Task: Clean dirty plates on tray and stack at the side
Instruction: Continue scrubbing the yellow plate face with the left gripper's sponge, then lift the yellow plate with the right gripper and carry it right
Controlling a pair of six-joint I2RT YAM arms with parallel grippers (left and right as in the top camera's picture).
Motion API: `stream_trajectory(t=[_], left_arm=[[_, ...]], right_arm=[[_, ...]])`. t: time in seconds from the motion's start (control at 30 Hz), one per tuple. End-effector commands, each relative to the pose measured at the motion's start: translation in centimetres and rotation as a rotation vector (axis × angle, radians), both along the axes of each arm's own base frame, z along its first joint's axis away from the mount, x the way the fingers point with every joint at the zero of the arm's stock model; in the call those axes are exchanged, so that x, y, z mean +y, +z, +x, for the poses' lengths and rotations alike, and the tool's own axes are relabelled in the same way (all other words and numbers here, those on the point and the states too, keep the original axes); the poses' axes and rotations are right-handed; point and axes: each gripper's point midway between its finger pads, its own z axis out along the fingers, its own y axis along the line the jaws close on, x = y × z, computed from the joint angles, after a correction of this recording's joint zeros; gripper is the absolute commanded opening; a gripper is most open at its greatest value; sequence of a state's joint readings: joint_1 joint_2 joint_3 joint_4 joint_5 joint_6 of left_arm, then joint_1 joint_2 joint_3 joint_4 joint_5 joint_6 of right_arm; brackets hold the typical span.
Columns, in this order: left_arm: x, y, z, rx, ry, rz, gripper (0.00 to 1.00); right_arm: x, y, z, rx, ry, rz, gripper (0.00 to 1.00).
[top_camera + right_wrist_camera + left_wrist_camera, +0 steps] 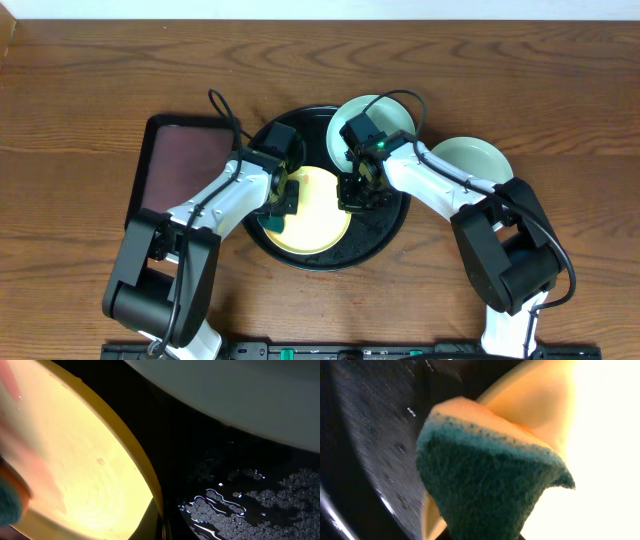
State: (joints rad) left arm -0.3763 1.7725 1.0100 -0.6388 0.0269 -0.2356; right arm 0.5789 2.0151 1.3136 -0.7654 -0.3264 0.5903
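A pale yellow plate (318, 222) lies on the round black tray (385, 232). My left gripper (283, 197) is shut on a green-and-yellow sponge (490, 480), which rests against the plate's left side. At the plate's right rim, my right gripper (358, 192) is shut on the edge (150, 491). One mint plate (372, 112) sits at the tray's far rim, partly under the right arm. Another mint plate (472, 158) lies on the table to the right. Both grippers' fingers are mostly hidden in the wrist views.
A dark brown rectangular tray (183, 160) lies left of the black tray, under the left arm. Water beads and streaks (250, 502) cover the black tray floor beside the yellow plate. Cables loop over both wrists.
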Motion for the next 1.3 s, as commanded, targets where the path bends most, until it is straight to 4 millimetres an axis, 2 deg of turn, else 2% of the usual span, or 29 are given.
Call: stream_trajectory(t=[0.0, 0.1, 0.17, 0.4, 0.6, 0.77, 0.87, 1.03, 1.27], left_arm=[[-2.6, -0.8, -3.7, 0.166, -0.099, -0.174, 0.08], [-6.1, 0.4, -4.9, 0.214, -0.198, -0.395, 0.07], [-7.6, 1.1, -4.9, 0.212, -0.225, -0.49, 0.08], [-8.2, 1.3, -2.6, 0.114, -0.237, -0.529, 0.08], [-6.0, 1.2, 0.4, 0.023, -0.171, -0.5, 0.08], [-1.1, 0.1, 4.1, -0.105, -0.042, -0.292, 0.08], [1.3, 0.3, 5.7, -0.164, 0.008, -0.169, 0.08], [2.3, 3.0, 6.5, -0.164, 0.021, -0.105, 0.08], [2.4, 8.9, 6.3, -0.132, 0.089, -0.105, 0.07]], right_arm=[[0.0, -0.4, 0.4, -0.003, 0.007, -0.007, 0.01], [0.0, -0.4, 0.4, -0.003, 0.007, -0.007, 0.01], [0.0, -0.4, 0.4, -0.003, 0.007, -0.007, 0.01], [0.0, -0.4, 0.4, -0.003, 0.007, -0.007, 0.01], [0.0, -0.4, 0.4, -0.003, 0.007, -0.007, 0.01], [0.0, -0.4, 0.4, -0.003, 0.007, -0.007, 0.01], [0.0, -0.4, 0.4, -0.003, 0.007, -0.007, 0.01], [0.0, -0.4, 0.4, -0.003, 0.008, -0.004, 0.01], [0.1, -0.4, 0.4, -0.006, 0.008, -0.002, 0.01]])
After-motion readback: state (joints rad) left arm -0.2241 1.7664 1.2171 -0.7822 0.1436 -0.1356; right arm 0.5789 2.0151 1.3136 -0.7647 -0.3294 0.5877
